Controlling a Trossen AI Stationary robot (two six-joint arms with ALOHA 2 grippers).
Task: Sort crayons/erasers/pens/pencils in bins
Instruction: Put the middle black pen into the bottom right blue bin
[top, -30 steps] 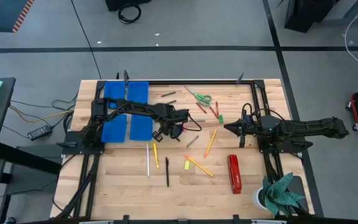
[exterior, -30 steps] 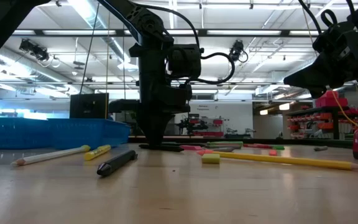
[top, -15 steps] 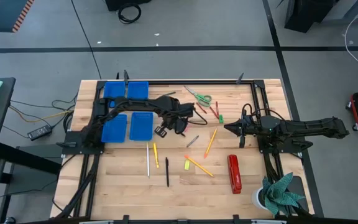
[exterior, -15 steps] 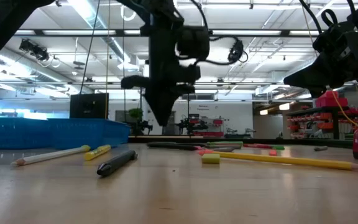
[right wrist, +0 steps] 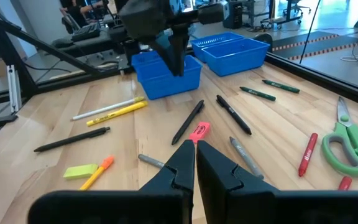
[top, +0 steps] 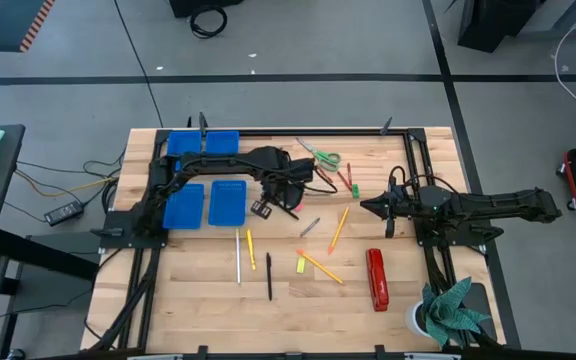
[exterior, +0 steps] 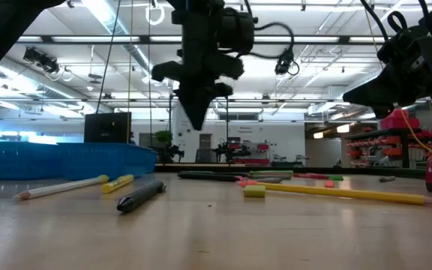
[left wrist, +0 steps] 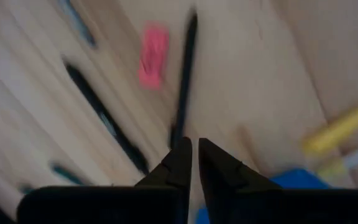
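Pens [right wrist: 188, 122] lying loose near table centre, toward twelve o'clock, beneath left gripper [exterior: 196, 120] hanging clenched on nothing, probably poised for a pickup toward bins [top: 226, 203] at ten o'clock; right gripper [top: 363, 205] parked clenched, empty, at three o'clock.

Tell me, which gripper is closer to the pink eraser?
Left. The left gripper hangs just above the pink eraser; the right gripper waits farther off, toward the table's right side.
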